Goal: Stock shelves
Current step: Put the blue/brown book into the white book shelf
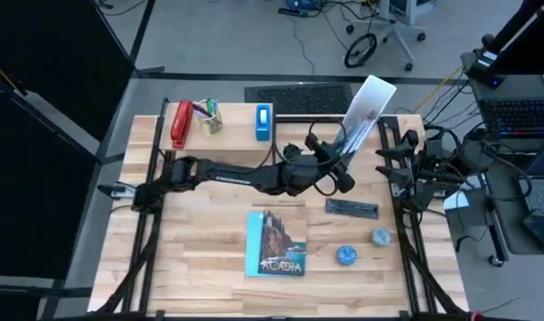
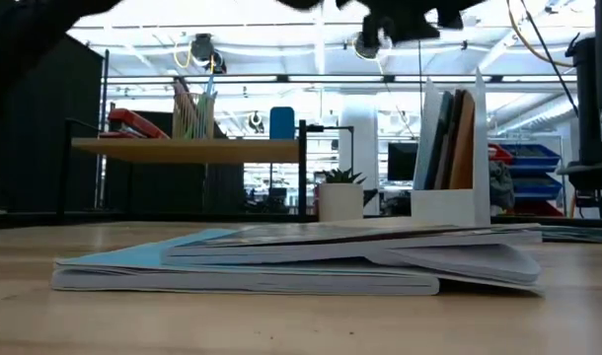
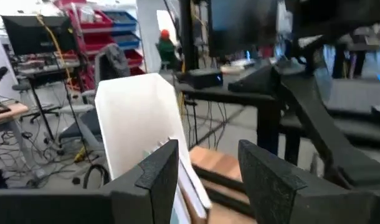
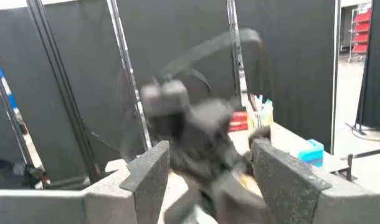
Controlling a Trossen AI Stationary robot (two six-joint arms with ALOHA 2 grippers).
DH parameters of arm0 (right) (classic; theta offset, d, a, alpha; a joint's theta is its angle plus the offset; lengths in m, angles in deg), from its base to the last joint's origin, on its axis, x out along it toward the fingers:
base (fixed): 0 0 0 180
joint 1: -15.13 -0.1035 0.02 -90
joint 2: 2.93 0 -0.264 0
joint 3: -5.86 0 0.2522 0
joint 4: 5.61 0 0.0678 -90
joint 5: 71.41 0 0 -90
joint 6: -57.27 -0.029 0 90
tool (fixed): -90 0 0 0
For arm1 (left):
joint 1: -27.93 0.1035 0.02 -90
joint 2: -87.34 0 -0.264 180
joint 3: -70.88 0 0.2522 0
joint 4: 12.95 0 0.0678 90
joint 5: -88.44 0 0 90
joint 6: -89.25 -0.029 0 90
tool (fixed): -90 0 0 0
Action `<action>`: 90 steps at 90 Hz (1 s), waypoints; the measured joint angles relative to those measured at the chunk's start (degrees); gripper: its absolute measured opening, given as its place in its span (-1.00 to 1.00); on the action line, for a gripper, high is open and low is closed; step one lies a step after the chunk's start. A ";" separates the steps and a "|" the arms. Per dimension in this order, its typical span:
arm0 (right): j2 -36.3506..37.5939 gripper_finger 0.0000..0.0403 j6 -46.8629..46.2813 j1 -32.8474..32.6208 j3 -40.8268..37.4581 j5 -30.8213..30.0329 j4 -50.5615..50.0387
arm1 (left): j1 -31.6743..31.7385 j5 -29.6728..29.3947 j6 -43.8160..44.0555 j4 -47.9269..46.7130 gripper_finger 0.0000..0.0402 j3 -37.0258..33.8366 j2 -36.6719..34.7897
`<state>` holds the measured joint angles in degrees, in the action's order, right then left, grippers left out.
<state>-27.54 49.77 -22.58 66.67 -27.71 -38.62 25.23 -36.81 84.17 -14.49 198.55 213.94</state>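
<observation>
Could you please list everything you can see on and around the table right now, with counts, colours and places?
shelf: 1, light wood on black legs, far left of the table
stapler: 1, red, on the shelf
pencil cup: 1, holding mixed pens, on the shelf beside the stapler
box: 1, blue, on the shelf's right end
file holder: 1, white, far right of the table, books inside
books: 2, one with a blue cover and a dark picture-covered one on it, flat at the table's near middle
flat case: 1, dark, right of the books
round items: 2, bluish, near right
left end effector: 1, dark, open, by the file holder
right end effector: 1, dark, open, at the table's right edge
</observation>
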 joint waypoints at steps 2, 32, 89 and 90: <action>-0.17 0.05 -0.69 0.00 0.00 0.20 -0.87 | -0.37 0.00 1.10 -1.91 -0.24 0.03 -0.80; -6.77 0.31 -13.14 0.23 0.00 1.66 -10.94 | -4.43 4.94 26.77 -40.75 -0.24 0.20 -11.28; -34.07 0.30 -51.94 1.75 0.00 11.79 -16.69 | -15.31 23.69 51.18 -64.20 -0.07 -12.59 -12.56; -34.62 0.30 -52.87 1.75 0.00 12.12 -16.68 | -15.60 23.73 51.59 -63.97 -0.05 -13.18 -12.56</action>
<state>-62.16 -3.10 -20.83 66.67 -15.59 -55.30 9.63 -13.08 135.76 -78.46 185.36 201.39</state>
